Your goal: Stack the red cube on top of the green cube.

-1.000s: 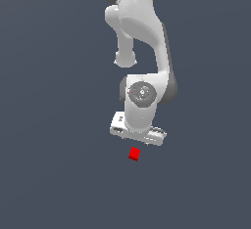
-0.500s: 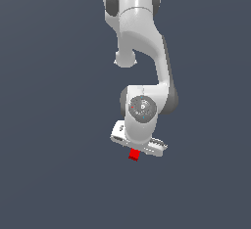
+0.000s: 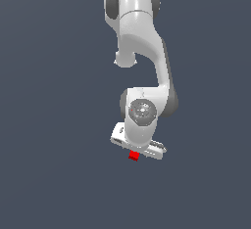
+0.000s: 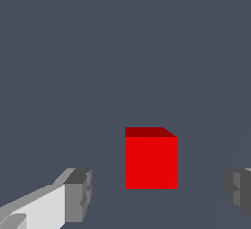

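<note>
— Lowering onto it since a second ago?
— Yes; my gripper (image 4: 158, 194) is spread wide, fingers (image 4: 78, 196) either side of the red cube (image 4: 151, 162), which sits between them untouched.

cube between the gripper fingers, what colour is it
Bright red: the red cube has a darker red side face, which shows best in the wrist view.

- flat, even light, soft shading along the white arm (image 3: 142, 52)
- no glare, no blur, edges sharp and slightly blocky
- red cube (image 4: 151, 162) has a darker side face
</note>
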